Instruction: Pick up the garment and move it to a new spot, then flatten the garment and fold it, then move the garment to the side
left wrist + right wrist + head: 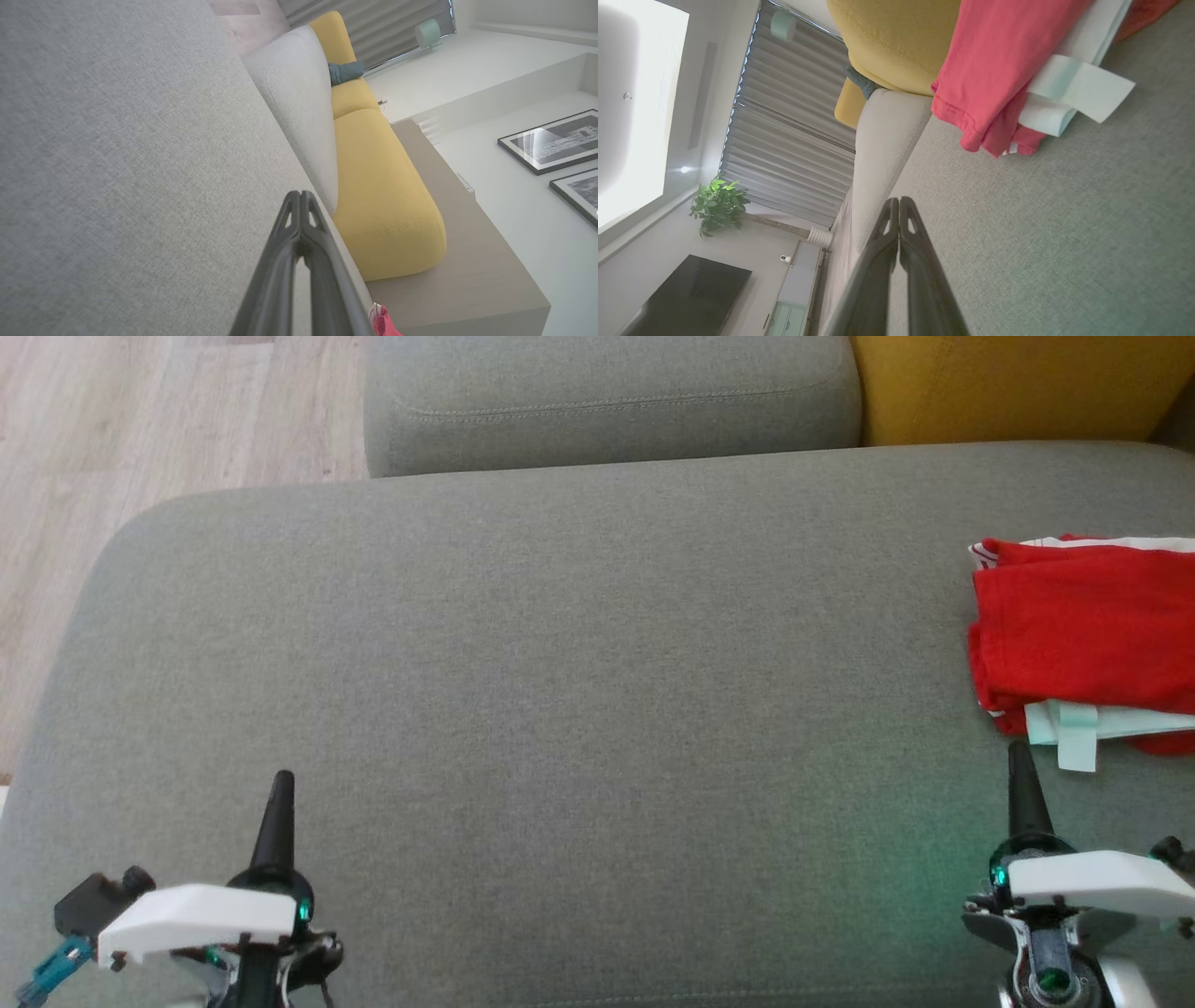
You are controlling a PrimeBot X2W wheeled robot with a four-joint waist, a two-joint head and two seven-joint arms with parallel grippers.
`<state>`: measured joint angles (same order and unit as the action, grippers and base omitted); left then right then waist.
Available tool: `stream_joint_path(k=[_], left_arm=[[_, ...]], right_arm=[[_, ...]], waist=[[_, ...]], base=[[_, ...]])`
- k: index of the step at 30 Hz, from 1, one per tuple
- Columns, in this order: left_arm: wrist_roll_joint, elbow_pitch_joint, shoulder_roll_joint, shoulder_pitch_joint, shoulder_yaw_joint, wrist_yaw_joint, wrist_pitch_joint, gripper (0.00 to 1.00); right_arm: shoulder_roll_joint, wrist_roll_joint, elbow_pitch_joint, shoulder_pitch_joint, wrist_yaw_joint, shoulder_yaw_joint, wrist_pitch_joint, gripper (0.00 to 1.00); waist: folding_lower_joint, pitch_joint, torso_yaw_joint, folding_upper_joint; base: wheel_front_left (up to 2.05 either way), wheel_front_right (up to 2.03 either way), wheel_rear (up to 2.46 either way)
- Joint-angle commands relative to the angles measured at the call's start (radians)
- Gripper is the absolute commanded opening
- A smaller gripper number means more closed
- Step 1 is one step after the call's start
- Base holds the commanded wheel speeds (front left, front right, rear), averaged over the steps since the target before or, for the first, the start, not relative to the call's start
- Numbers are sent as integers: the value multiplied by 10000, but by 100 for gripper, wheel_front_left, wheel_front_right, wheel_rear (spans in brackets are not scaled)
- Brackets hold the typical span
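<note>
Red garment [1083, 625] folded on sofa [560, 709] | left gripper [283, 777], right gripper [1017, 749] pinched together, empty | right wrist view: plant [718, 205]

Grey fabric sofa seat [560, 709], rounded at its upper-left corner, spanning most of the frame. At the right edge lies a folded red garment [1083, 625], white trim along its top. A pale mint piece [1074, 728] protrudes from its lower edge onto the seat.
</note>
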<state>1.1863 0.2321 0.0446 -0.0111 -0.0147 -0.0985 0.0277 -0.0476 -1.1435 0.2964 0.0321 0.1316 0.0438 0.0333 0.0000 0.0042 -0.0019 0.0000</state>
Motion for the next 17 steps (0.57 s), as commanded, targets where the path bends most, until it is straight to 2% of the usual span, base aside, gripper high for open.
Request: stream_joint_path(k=[1,17], left_arm=[[204,-265,154,629,351,-94,-57,0],[1817,-113,161,842,653,-183,-534,0]], right_arm=[[-180,-242,-412,604,-6,-79,-86,0],[-181,-2026,-457,656,-7,140,-555,0]], waist=[[0,0,1,0],[0,-4,8,0]], base=[[0,0,0],[0,0,0]])
